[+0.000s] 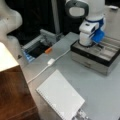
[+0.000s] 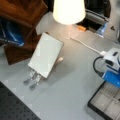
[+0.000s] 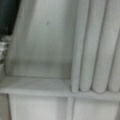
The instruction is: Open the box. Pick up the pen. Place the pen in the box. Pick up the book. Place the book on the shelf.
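While the gripper (image 1: 96,44) hangs low over the open box (image 1: 93,58) at the table's far edge, finger state unseen, the book (image 1: 60,96) lies flat near the shelf (image 1: 13,95); likely light, stiff, best pinched at an edge.
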You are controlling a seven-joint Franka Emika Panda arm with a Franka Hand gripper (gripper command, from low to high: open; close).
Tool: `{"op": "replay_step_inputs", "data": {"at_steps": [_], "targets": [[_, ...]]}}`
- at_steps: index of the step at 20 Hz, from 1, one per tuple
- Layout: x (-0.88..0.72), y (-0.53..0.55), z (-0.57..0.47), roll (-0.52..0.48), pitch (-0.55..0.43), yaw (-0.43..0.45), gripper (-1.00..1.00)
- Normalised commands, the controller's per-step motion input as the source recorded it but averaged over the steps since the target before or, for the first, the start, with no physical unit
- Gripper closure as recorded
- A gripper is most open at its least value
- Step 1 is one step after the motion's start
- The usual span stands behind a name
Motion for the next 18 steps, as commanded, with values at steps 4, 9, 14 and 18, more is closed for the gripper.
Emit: {"op": "replay_step_inputs", "data": {"at_steps": [4,9,14,18], "targets": [[0.19,-0.39,0.22,-0.095,0.112,0.139,-1.0],[0.14,-0.3,0.17,-0.114,0.109,0.121,-1.0],[0.06,-0.21,0.1,-0.209,0.081,0.216,-1.0],[0.0,-0.33,0.1,-0.254,0.063,0.272,-1.0]]}}
